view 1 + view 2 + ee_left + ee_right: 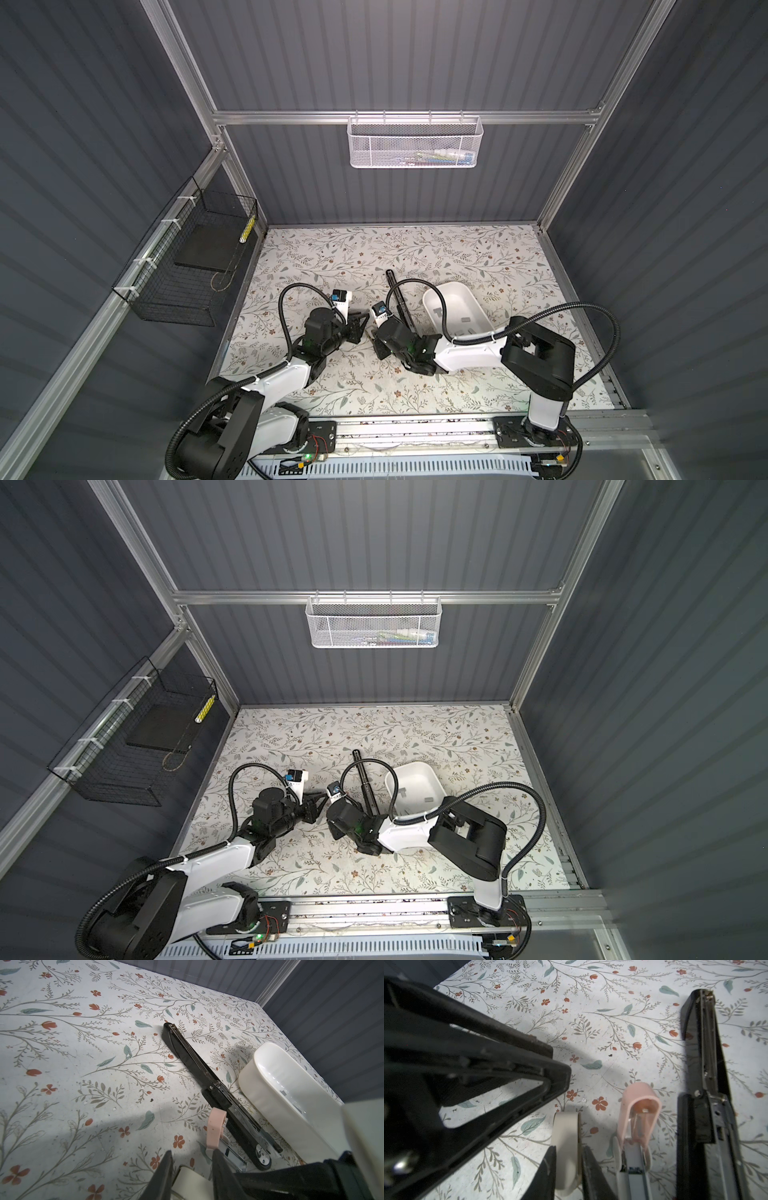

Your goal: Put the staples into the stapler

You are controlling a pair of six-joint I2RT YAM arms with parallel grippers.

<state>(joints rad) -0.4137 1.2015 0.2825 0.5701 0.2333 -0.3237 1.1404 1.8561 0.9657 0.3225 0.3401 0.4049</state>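
At bench point(374, 257) centre, right tool point(569, 1150) is part open beside pink stapler point(639, 1105); left tool point(192, 1154) barely parted, empty, we judge.

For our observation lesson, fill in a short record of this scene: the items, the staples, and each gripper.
Items: black stapler, opened flat; white tray beside it
Supplies: grey staples lying in the tray
Right gripper: part open beside the small stapler
Left gripper: close to that stapler; open or shut unclear
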